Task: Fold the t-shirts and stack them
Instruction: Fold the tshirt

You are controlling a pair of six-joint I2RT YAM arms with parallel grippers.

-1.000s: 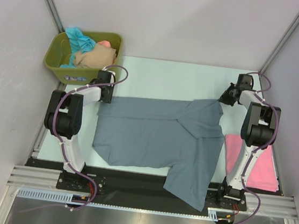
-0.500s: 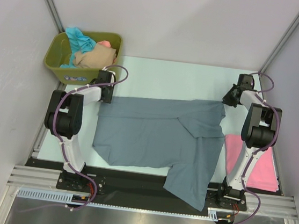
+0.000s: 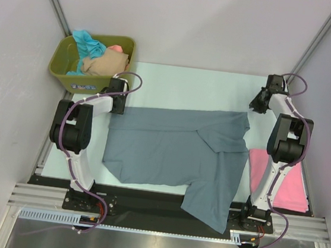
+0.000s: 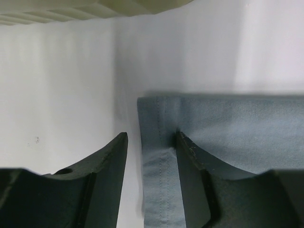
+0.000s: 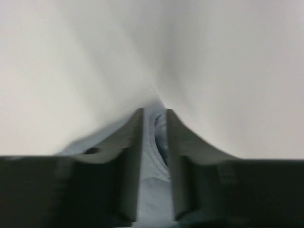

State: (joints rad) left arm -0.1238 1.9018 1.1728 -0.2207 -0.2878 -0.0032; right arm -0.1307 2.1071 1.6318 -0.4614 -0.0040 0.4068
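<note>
- Lying spread at the middle of the table [image 3: 188,82], slate grey-blue t-shirt [image 3: 168,148], its 5 o'clock part reaching past the near edge
- At that shirt's 10 o'clock corner, left gripper [image 4: 151,137], fingers apart, hemmed corner in the gap, one finger touching the cloth
- At its 2 o'clock corner, right gripper [image 5: 154,114], fingers slightly open, clear of the grey-blue cloth
- At 4 o'clock, pink t-shirt [image 3: 293,180] lying flat, just beside the grey-blue one
- At 10 o'clock, olive tub [image 3: 61,71] holding teal t-shirt [image 3: 89,43], beige t-shirt [image 3: 103,64], salmon t-shirt [image 3: 119,48]

Both arms reach far forward, wrists held low. The left pincer [image 4: 149,138] has its fingers apart; the right pincer [image 5: 154,114] is narrowly open, clear of the grey-blue t-shirt [image 3: 168,148].
</note>
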